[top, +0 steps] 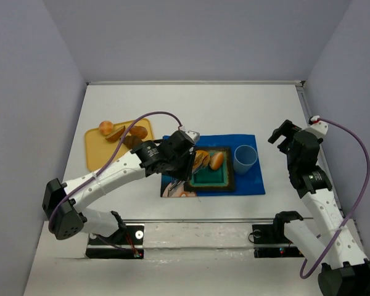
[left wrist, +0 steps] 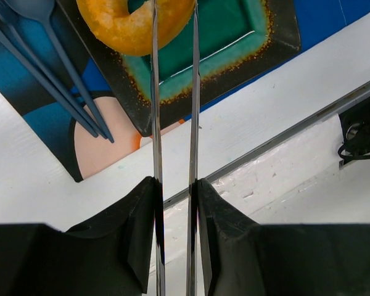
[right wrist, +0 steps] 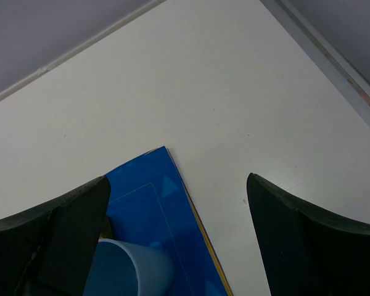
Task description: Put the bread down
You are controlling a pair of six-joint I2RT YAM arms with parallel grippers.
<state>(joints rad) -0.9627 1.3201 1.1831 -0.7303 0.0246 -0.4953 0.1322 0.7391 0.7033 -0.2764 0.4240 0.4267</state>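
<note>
At the top of the left-wrist view my left pincer [left wrist: 174, 15], nearly closed, holds metal tongs at the bagel [left wrist: 120, 31] over the green plate's [left wrist: 228, 31] edge, the roll [top: 216, 161] just beside, while my right pincer [right wrist: 176, 206] gapes empty over open white table [right wrist: 234, 92].

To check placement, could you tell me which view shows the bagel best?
The left wrist view: the bagel appears large over the green plate, its top cropped. Top external shows it small and partly hidden; right wrist misses it.

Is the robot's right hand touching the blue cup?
Apart. The top view shows white table between the right gripper and the blue cup.
</note>
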